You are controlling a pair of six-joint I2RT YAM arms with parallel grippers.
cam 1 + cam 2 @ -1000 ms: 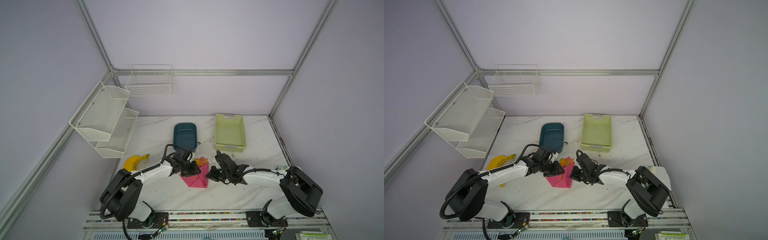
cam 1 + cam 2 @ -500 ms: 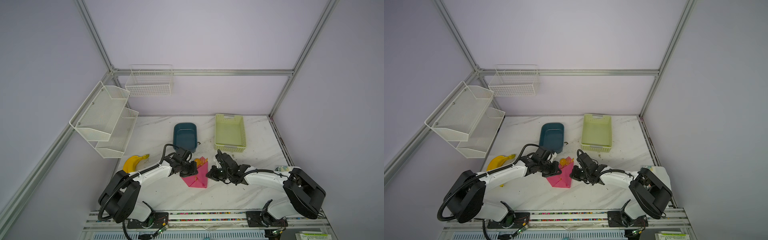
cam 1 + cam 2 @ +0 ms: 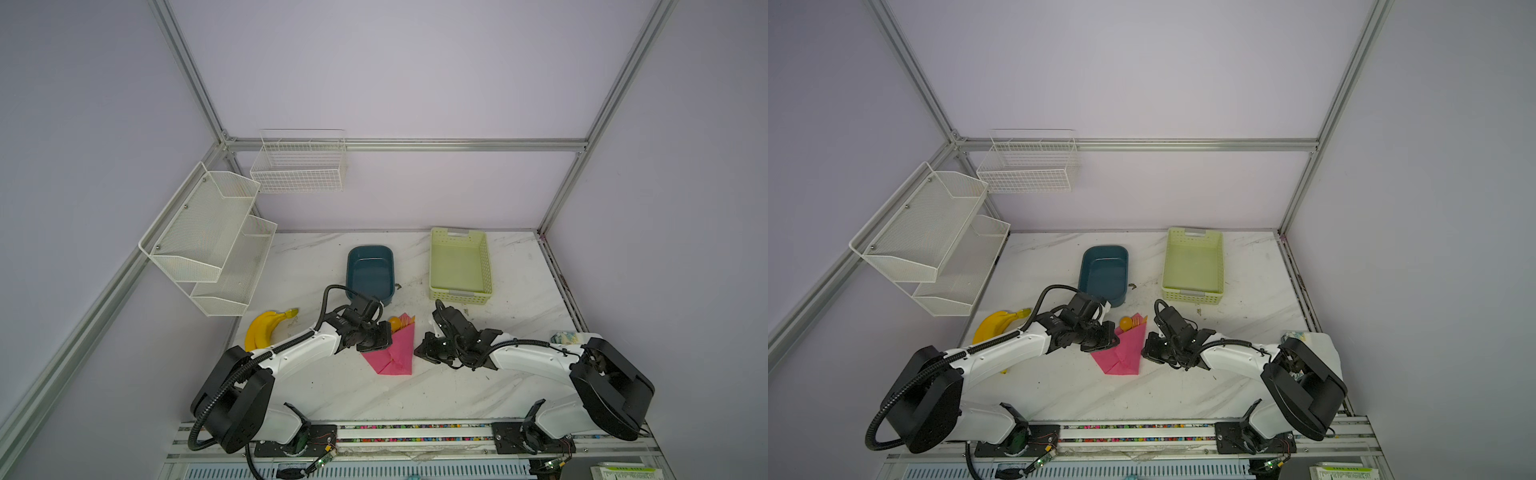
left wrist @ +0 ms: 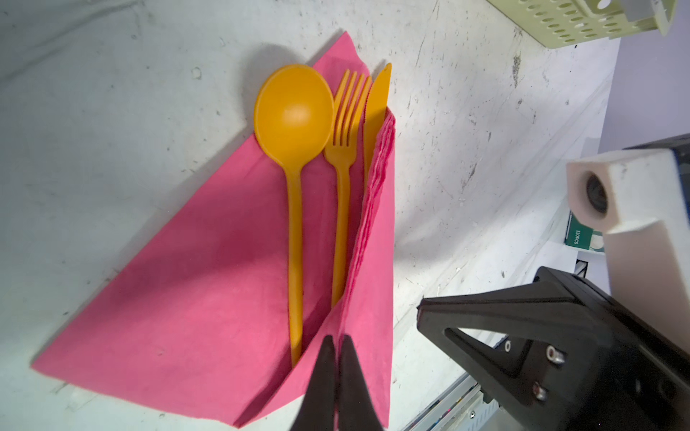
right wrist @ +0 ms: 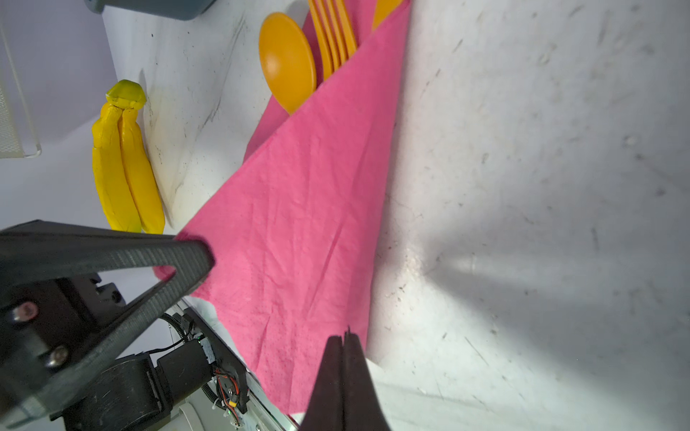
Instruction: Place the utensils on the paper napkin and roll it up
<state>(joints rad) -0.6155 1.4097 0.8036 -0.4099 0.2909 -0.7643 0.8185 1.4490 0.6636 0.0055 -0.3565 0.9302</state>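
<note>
Tabletop [image 3: 519, 374] of white marble holds the work near its middle, where both arms can reach it. The paper napkin [image 3: 397, 359] lies there set cornerwise. Its 3 o'clock side is folded over as a flap and its 9 o'clock corner is spread flat. I judge the rolling begun, not finished. The utensils [image 3: 395, 321] lie on it side by side, heads towards 12 o'clock and clear of the flap, handles tucked under it. Spoon [image 4: 295, 112], fork [image 4: 343, 153] and knife [image 4: 378, 97] are packed parallel, likely so they can serve as the roll's core.

The left arm [image 3: 299, 349] stretches in low from 8 o'clock of the napkin, forearm nearly level, wrist bent down over the paper. The left gripper [image 4: 336, 347] has its jaws pressed together at the flap's free edge; whether paper is caught between them I cannot tell. The right arm [image 3: 536, 357] mirrors it from 3 o'clock. The right gripper [image 5: 345, 337] is likewise closed tight with nothing visibly held. Its tip sits just beside the napkin's folded edge, seemingly placed to steady or push that side.
</note>
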